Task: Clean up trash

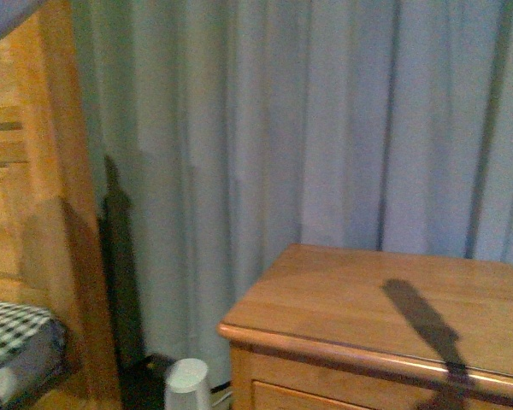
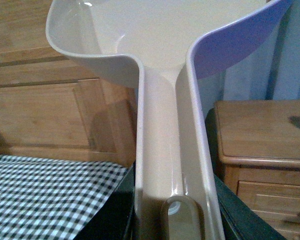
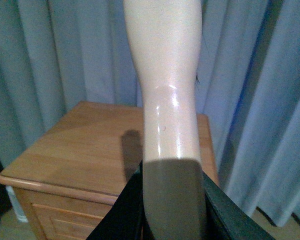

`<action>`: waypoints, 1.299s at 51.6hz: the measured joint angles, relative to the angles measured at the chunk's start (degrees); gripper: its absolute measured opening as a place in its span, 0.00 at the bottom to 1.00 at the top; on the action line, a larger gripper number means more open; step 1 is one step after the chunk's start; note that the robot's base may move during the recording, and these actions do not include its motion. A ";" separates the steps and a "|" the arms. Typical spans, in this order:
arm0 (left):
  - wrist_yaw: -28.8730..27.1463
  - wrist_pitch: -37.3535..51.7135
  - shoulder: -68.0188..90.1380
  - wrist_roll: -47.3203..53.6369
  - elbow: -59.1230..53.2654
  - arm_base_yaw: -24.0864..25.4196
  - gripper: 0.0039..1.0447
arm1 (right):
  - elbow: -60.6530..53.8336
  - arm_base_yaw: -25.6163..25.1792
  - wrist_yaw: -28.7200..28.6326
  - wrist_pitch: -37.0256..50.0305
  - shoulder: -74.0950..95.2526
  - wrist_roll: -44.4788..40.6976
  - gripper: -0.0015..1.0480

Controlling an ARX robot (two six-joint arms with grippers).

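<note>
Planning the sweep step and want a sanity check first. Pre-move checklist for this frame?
1. left end effector gripping dustpan: ok, its stem sits between the fingers.
2. right end effector gripping beige handle: ok.
3. trash located: not ok, no white wad shows in any view.
4. dustpan scoop: ok, the visible part holds nothing.
5. Tool head on the beige handle: cannot tell, it runs out of frame.
6. Arm clearance to nightstand: cannot tell, neither arm shows in the front view.
</note>
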 joint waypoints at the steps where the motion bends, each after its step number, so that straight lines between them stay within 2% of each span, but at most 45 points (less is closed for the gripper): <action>1: 0.07 0.00 0.00 -0.02 0.00 -0.02 0.25 | -0.02 -0.04 0.20 0.00 0.00 0.00 0.19; 67: -0.04 0.02 -0.02 -0.04 0.04 -0.07 0.25 | -0.17 0.00 -0.02 0.09 -0.26 -0.02 0.19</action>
